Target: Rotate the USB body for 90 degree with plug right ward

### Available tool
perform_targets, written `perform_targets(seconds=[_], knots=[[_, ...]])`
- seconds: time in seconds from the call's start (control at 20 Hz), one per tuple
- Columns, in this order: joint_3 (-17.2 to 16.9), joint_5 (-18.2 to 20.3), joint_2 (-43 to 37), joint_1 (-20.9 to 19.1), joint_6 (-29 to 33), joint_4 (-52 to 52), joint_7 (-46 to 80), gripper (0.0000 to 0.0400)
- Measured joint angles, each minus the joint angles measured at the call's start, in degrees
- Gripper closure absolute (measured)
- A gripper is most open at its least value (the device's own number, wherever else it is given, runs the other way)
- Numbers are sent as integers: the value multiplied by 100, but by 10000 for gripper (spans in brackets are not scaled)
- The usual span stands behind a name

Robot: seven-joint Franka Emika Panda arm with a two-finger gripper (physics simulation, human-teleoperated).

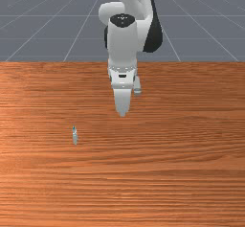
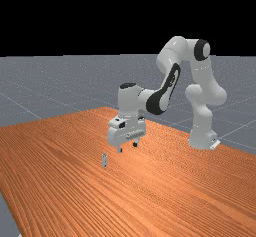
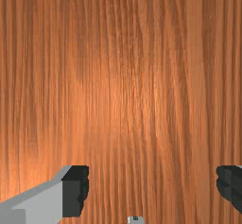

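Evidently, the approach is the step in hand: the USB stick has not been gripped. It is seen on the counter, off to the front view's left of the hand, which is held wide open above the wood. Next, the hand should be carried over the stick, lowered and closed on it before a quarter turn is tried. Which way the plug is pointed cannot be told.

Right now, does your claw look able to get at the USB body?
Probably yes: the claw is open, and I see nothing between it and the USB body, though it would likely need to shift and lower first.
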Motion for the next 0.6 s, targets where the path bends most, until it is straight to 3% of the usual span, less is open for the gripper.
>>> perform_targets(seconds=[0.05, 0.1, 0.2, 0.35, 0.5, 0.6], knots=[[0, 0, 0, 0, 0, 0, 0, 157], [0, 0, 0, 0, 0, 0, 0, 252], [0, 0, 0, 0, 0, 0, 0, 346], [-69, -155, 0, 52, -2, 2, 99, 388], [-229, -428, 10, 58, -2, 12, 127, 397], [-250, -326, 26, -127, 9, 35, -163, 399]])
